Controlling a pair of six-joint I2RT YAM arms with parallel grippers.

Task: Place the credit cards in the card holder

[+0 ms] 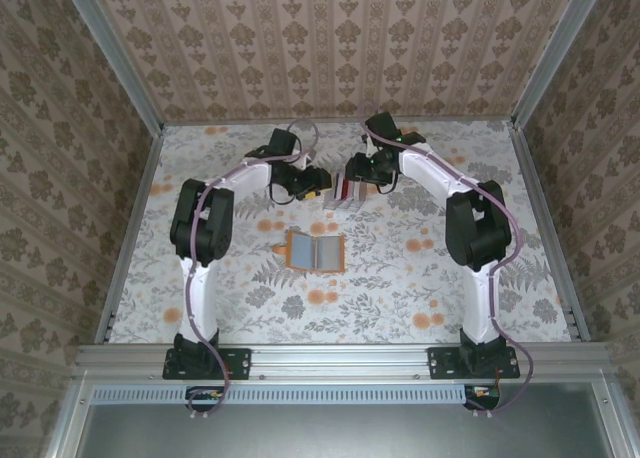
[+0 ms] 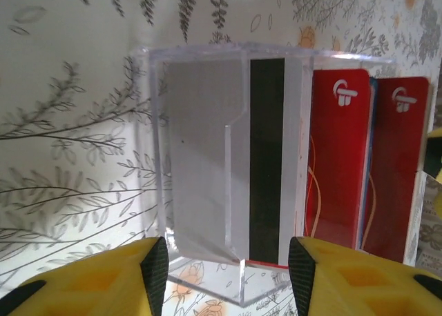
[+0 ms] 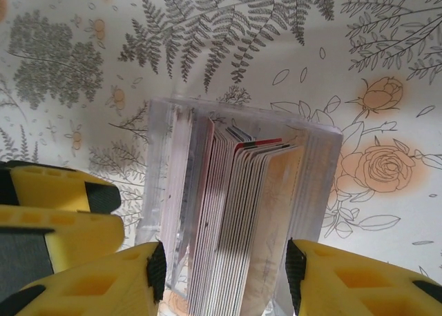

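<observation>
The card holder (image 1: pixel 315 250) lies open and flat mid-table, orange outside and grey-blue inside, apart from both arms. Farther back stands a clear rack (image 1: pixel 346 194) packed with credit cards (image 3: pixel 242 212). My left gripper (image 2: pixel 228 274) is open right in front of the rack (image 2: pixel 200 157), facing a grey card with a black stripe (image 2: pixel 266 157) and red cards (image 2: pixel 338 157). The rack's near corner sits between its pads. My right gripper (image 3: pixel 226 274) is open and straddles the rack (image 3: pixel 321 185) across the stack, pads close beside its walls. One left finger (image 3: pixel 62 223) shows beside the rack.
The table (image 1: pixel 240 308) has a floral cloth and metal rails along its sides. Patterned walls close it in at the back and both sides. Both arms (image 1: pixel 200 223) (image 1: pixel 475 223) arch inward and meet at the rack, with the card holder lying between their bases.
</observation>
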